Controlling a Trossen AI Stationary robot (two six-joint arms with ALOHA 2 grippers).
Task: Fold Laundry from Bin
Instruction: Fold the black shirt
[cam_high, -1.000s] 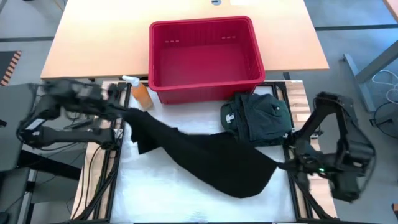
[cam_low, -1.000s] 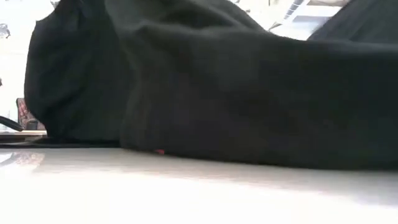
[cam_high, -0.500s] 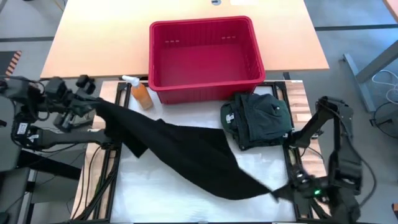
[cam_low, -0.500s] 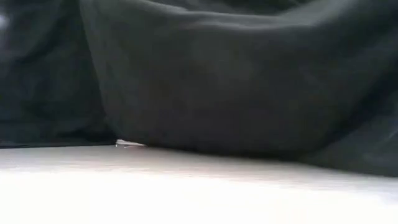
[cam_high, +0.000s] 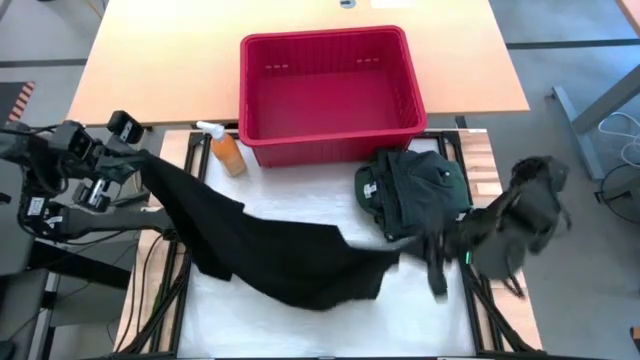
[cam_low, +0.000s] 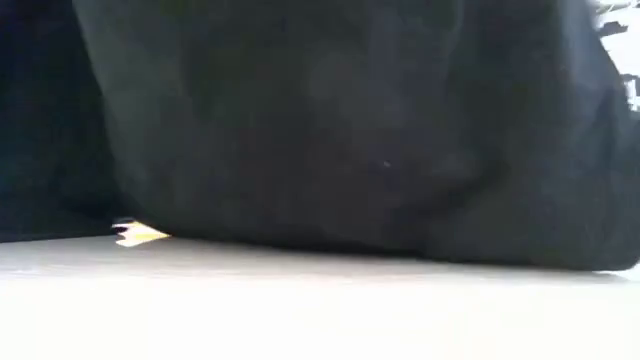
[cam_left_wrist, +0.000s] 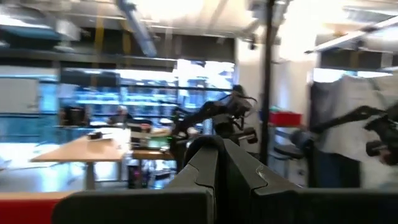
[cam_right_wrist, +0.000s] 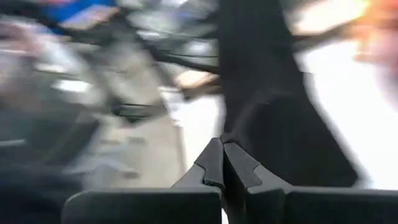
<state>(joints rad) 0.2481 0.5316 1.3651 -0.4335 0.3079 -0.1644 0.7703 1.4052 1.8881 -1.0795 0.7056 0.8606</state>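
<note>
A long black garment (cam_high: 270, 255), soft and limp, lies draped diagonally across the white table (cam_high: 330, 320), its surface smooth with shallow folds. One end rises to the left pincer (cam_high: 135, 160), whose fingers are pressed together on the cloth at the table's left edge; that arm is raised above the table at the left. The other end tapers toward the right pincer (cam_high: 435, 265), which is blurred in the high view; in the right wrist view its fingers (cam_right_wrist: 214, 162) meet on the black fabric. The right arm is bent inward over the table's right edge.

A dark green garment (cam_high: 415, 190), folded into a lumpy bundle with a small pale label, sits just in front of the bin (cam_high: 330, 85). The bin is rigid red plastic, rectangular, with slotted walls. An orange spray bottle (cam_high: 225, 150) stands beside its left corner.
</note>
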